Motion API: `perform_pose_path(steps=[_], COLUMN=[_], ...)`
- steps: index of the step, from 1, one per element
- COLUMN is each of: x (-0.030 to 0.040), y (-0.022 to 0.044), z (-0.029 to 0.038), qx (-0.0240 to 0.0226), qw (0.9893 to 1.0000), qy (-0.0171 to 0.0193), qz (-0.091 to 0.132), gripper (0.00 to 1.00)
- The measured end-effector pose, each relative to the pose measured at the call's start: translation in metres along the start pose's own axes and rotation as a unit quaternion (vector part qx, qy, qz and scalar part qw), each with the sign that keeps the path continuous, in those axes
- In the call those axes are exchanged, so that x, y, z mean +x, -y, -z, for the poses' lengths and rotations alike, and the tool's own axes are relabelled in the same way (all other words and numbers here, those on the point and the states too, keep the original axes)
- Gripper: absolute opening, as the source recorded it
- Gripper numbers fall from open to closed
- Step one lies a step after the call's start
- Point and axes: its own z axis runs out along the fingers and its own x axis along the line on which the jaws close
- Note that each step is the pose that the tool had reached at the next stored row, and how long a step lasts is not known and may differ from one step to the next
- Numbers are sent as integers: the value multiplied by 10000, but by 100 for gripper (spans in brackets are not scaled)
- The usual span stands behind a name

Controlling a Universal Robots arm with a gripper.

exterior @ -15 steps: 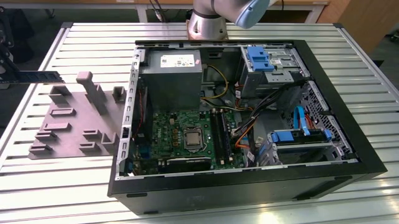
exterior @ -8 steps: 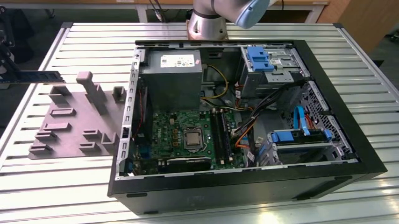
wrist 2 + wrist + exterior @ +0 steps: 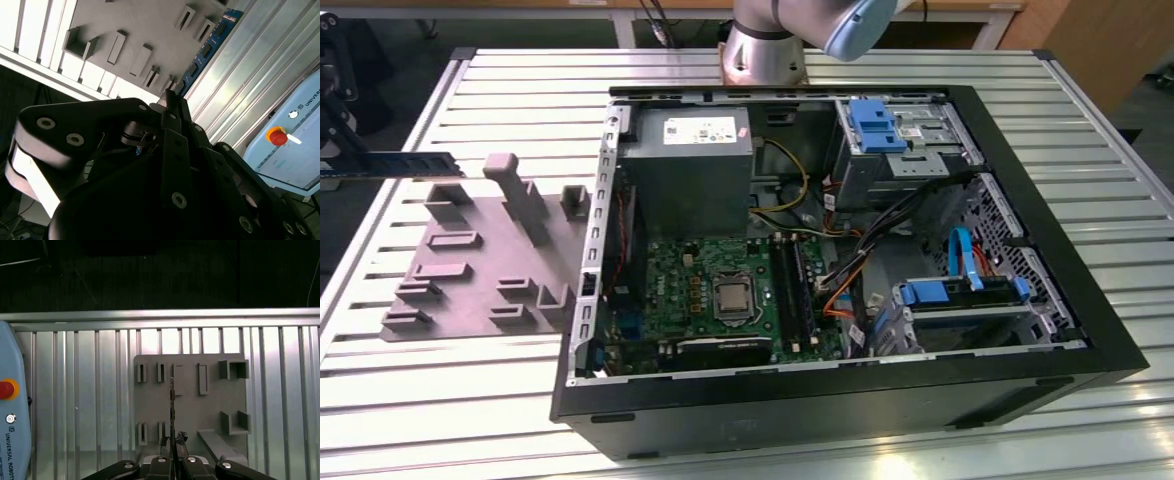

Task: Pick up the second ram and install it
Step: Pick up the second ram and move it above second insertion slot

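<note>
Green-blue second ram (image 3: 403, 163) clamped by jaws of gripper (image 3: 172, 442), level, pointing to the exterior view's right over grey holder (image 3: 467, 265).

Greys and silver around a black case, with blue and green accents.

The second ram (image 3: 210, 46) is dark blue-green with a row of dark chips, and the gripper (image 3: 172, 441) is black. The plastic holder (image 3: 467, 260) is plain matt grey on a table (image 3: 454, 400) ribbed in silver stripes. The computer case (image 3: 854, 415) is black, its motherboard (image 3: 671, 272) green, its drive clips (image 3: 874, 125) bright blue. The teach pendant (image 3: 300, 165) is pale blue with a red button (image 3: 278, 136) on yellow.
</note>
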Motion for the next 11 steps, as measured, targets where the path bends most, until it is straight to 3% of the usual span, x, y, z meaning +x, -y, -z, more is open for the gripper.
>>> perform_pose_path(steps=[11], x=[0], y=[16], z=[1], qx=[0], qw=[10000], qy=[0], qz=[0], gripper=[14])
